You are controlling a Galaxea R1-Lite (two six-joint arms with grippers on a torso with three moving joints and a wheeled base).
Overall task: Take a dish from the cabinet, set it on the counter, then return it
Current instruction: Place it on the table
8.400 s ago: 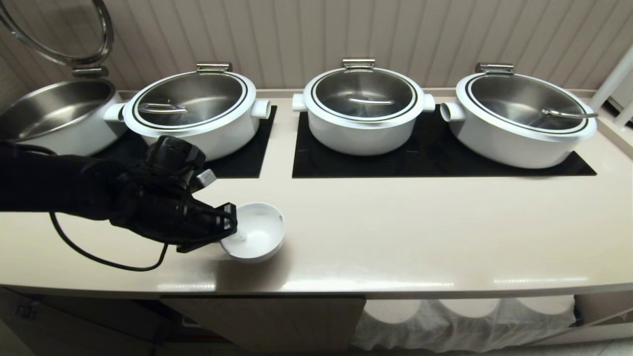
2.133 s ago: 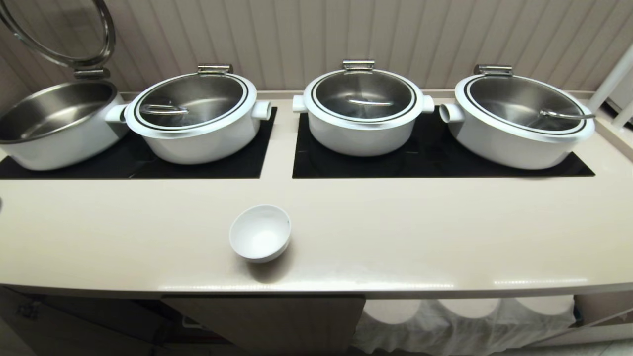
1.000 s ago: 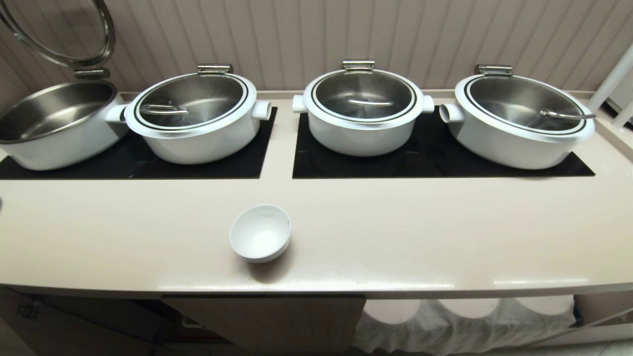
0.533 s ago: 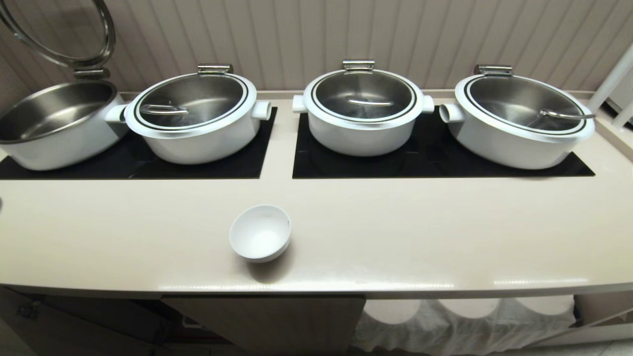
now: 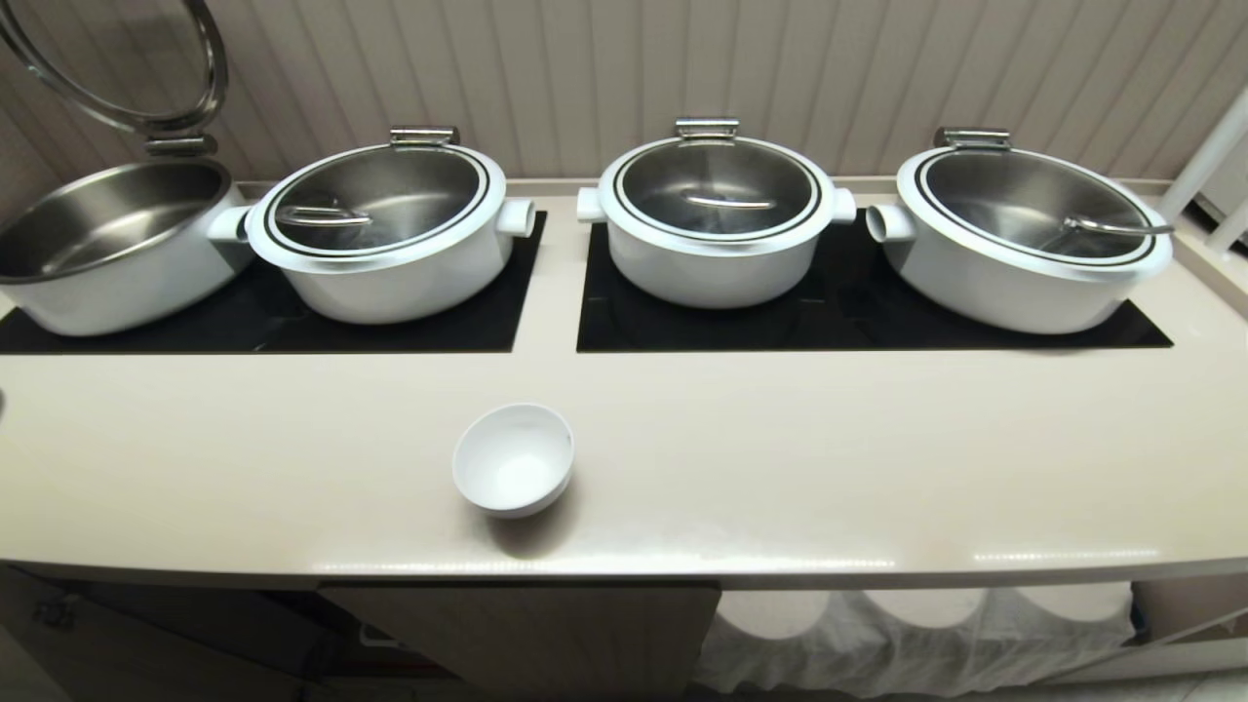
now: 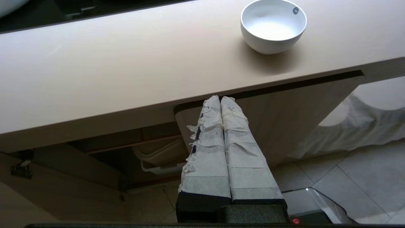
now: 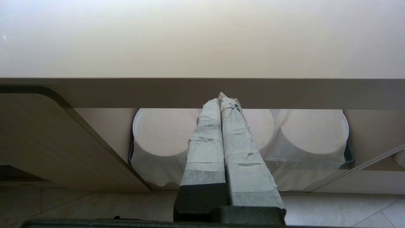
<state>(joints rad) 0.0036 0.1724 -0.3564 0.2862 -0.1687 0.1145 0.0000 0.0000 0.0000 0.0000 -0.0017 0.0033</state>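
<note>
Left wrist view: bowl [image 6: 272, 27] sits near the tabletop [image 6: 126, 63] edge; left end effector [image 6: 220, 98] closed, empty; a clumsy regrasp could tip it off.

Open pot [image 5: 107, 244]: cut off at the counter's [image 5: 780, 458] left end.
Raised lid [image 5: 117, 68]: partly out of frame.
Cabinet [image 6: 152, 158] interior: dark, contents unclear.
Covered plates [image 7: 164, 133]: lower parts hidden under cloth [image 7: 148, 171].
</note>
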